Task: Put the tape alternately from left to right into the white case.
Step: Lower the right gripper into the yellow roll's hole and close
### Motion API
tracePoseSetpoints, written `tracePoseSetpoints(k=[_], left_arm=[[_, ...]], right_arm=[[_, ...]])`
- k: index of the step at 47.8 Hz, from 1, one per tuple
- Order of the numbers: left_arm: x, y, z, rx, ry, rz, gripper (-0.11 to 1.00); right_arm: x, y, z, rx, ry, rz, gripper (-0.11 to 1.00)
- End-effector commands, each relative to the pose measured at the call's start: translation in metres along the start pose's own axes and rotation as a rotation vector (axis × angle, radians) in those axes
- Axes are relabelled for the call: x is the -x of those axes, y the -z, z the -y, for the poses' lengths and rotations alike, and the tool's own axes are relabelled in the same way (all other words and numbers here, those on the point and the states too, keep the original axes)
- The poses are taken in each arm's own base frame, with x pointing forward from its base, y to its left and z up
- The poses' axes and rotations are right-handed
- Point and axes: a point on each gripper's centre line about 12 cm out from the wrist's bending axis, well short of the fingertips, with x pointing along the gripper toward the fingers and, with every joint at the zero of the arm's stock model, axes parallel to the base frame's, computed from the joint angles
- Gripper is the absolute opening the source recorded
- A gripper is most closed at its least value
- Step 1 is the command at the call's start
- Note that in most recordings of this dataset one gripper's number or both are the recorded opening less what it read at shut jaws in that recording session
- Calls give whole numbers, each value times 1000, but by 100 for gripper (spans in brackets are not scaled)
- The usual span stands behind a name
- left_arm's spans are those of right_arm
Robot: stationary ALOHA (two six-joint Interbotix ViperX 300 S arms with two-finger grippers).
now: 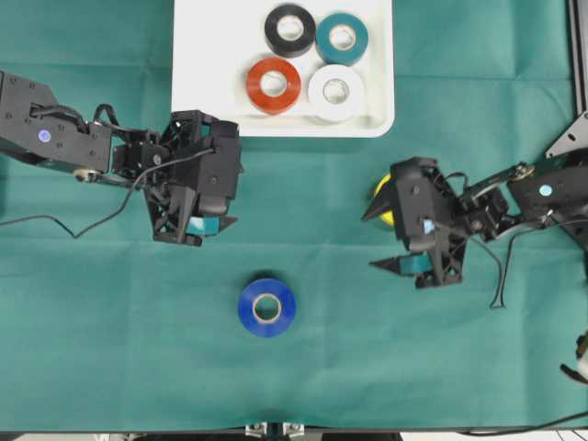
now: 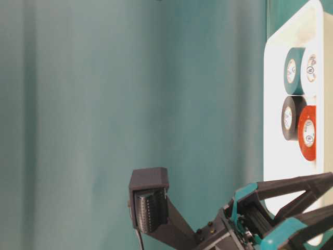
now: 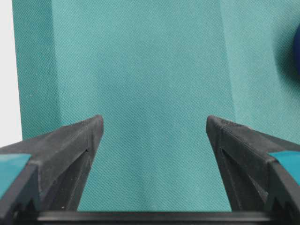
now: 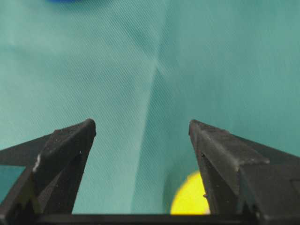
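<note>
The white case [image 1: 202, 101] lies at the top centre and holds black [image 1: 290, 29], teal [image 1: 342, 38], red [image 1: 274, 84] and white [image 1: 335, 92] tape rolls. A blue roll [image 1: 267, 307] lies flat on the cloth below. My right gripper [image 1: 370, 241] is open and empty, and it largely covers the yellow roll [image 1: 382, 202], which shows low beside the right finger [image 4: 190, 199]. My left gripper [image 1: 231, 179] is open just below the case's left corner. Only cloth lies between its fingers [image 3: 154, 124]. The blue roll [image 3: 297, 47] is at that view's right edge.
Green cloth covers the table. A metal frame post [image 1: 579, 55] stands at the right edge. Cables trail from both arms. The table-level view shows the case [image 2: 270, 104] with its rolls, and the left gripper [image 2: 150, 207] low in front.
</note>
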Motion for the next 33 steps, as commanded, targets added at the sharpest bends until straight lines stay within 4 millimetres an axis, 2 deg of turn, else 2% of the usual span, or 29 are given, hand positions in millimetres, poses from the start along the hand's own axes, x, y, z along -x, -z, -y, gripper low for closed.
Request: tracePoseSetpoints(k=[1,10,33], left_arm=[[6,-11,1,0,0,40,70],[6,-13,2,-2,2,46,70],[5,-12,3,-4,4,47,70]], right_arm=[[7,-1,0,-30,12,3,85],[15,8,8,-72,72,-47,85],[12,15,17,-93,125,-99,85]])
